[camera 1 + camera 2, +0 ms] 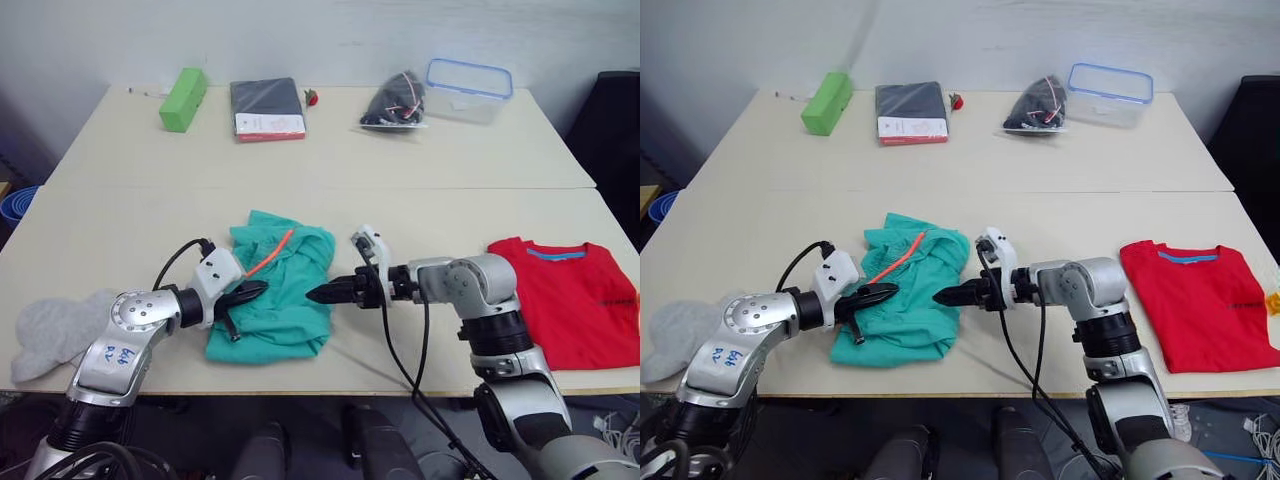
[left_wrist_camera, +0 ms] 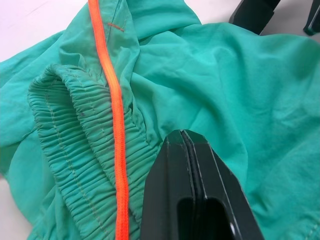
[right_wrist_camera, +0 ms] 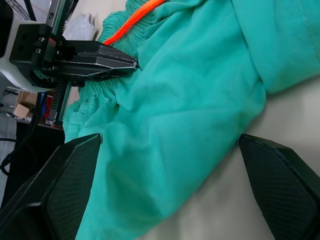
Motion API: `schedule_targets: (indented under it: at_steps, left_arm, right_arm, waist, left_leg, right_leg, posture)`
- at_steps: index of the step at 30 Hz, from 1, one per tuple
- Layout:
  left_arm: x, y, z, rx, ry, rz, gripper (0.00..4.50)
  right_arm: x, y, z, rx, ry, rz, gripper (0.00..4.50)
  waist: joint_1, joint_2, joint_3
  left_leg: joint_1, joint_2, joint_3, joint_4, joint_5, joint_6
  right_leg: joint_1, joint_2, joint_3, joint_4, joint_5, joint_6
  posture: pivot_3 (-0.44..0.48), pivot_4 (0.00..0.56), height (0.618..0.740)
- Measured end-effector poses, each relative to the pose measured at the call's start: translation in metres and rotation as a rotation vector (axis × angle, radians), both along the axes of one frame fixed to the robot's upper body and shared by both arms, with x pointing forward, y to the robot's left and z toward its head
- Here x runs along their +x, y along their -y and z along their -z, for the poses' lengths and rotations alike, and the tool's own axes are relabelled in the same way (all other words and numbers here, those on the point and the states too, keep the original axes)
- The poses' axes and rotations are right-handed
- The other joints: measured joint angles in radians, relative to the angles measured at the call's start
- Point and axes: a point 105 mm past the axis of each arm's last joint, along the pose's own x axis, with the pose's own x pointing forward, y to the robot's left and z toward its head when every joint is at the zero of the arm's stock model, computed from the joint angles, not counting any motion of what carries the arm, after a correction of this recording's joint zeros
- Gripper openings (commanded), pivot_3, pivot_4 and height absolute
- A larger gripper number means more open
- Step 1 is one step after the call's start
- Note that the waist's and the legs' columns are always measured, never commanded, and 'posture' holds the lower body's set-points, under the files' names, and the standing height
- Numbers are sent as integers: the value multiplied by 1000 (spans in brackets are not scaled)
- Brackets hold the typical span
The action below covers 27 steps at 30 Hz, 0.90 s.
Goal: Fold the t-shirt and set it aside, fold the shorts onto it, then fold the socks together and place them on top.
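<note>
t-shirt (image 1: pixel 575 300): red, folded flat on the table (image 1: pixel 420 215) near the front edge, far to robot's right. Set aside, looks done.
shorts (image 1: pixel 275 300): teal, crumpled heap at table centre-front, between the two grippers. Orange drawstring (image 1: pixel 270 255) and gathered waistband sit on the robot's left side of the heap, running away from the robot.
socks (image 1: pixel 55 330): grey, at the front-left edge of the table, well apart from the shorts, untouched.
left gripper (image 1: pixel 247 293): fingers pressed together, nothing between them; tip rests on or just over the shorts' left part, just beside the waistband and drawstring per the left wrist view.
right gripper (image 1: pixel 322 294): jaws spread wide in the right wrist view, empty; tip at the shorts' right edge, pointing toward the left gripper.
key relation: shorts lie directly between the grippers, both about equally near. Heap's long axis runs roughly front-to-back; arms come in across it from either side.
step (judgement): shorts fold starting, cloth not yet spread or gripped.
next (judgement): left must open before it can pinch the waistband; right is ready to close on the side hem.
risk: bunched layers, a pinch may catch more than one.
</note>
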Motion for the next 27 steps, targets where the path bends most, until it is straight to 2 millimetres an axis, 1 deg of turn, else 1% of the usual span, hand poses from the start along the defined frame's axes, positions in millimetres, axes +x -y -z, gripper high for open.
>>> schedule_targets:
  at_steps: [5, 8, 11, 13, 18, 21, 22, 25, 27]
  left_arm:
    - [-2, -1, 3, -1, -5, -11, 0]
    - [-2, -1, 3, -2, -3, -15, 0]
    - [-3, -1, 3, -1, -2, -16, 0]
    - [-3, 0, 3, -1, 1, -15, 0]
    - [-2, -3, 0, -18, 4, -28, 0]
    - [-2, -5, -6, -55, 4, -38, 0]
    - [-1, -5, -8, -62, 7, -38, 0]
    - [0, -6, -13, -78, 12, -44, 0]
    - [2, -4, -19, -106, 15, -39, 0]
  right_arm:
    - [3, -28, 0, 59, -58, -9, 4480]
    - [6, -39, -1, 87, -87, -1, 4480]
    - [9, -45, 2, 104, -105, 27, 3831]
    - [12, -44, 6, 104, -113, 48, 3169]
    - [14, -38, 11, 78, -116, 73, 1330]
    - [10, -39, 6, 70, -69, 41, 286]
    - [8, -38, 4, 69, -59, 31, 32]
    - [6, -32, 4, 62, -43, 30, 32]
    - [5, -22, 4, 41, -34, 40, 32]
  waist:
    - [-22, 0, 0]
    - [-26, 0, 0]
    - [-26, 0, 0]
    - [-26, 0, 0]
    - [-24, 0, 0]
    - [-23, 0, 0]
    - [-21, 0, 0]
    - [-17, 0, 0]
    - [-8, 0, 0]
  left_leg:
    - [3, 2, 0, -1, 0, 0]
    - [3, 3, 0, -3, 0, 0]
    - [3, 3, 0, -3, 0, 0]
    - [3, 3, 0, -3, 0, 0]
    - [2, 3, 0, -5, 0, 0]
    - [2, 3, 0, -6, 0, 0]
    - [2, 2, 0, -6, 0, 0]
    - [2, 1, 0, -5, 1, -1]
    - [1, 0, -1, -4, 1, -1]
  right_leg:
    - [0, 2, 1, 2, 0, -1]
    - [0, 3, 1, 2, 0, -2]
    - [0, 3, 1, 2, 0, -2]
    - [0, 3, 1, 2, 0, -2]
    - [0, 2, 1, 0, 0, -2]
    - [0, 2, 1, -1, 0, -2]
    - [0, 2, 1, -1, 0, -2]
    - [0, 1, 0, 0, 0, -2]
    - [0, 0, 0, 0, 0, -2]
  posture:
    - [0, 150, 740]
    - [0, 150, 740]
    - [0, 150, 740]
    - [0, 150, 740]
    - [0, 150, 740]
    - [0, 150, 740]
    - [0, 150, 740]
    - [0, 150, 740]
    - [0, 150, 740]
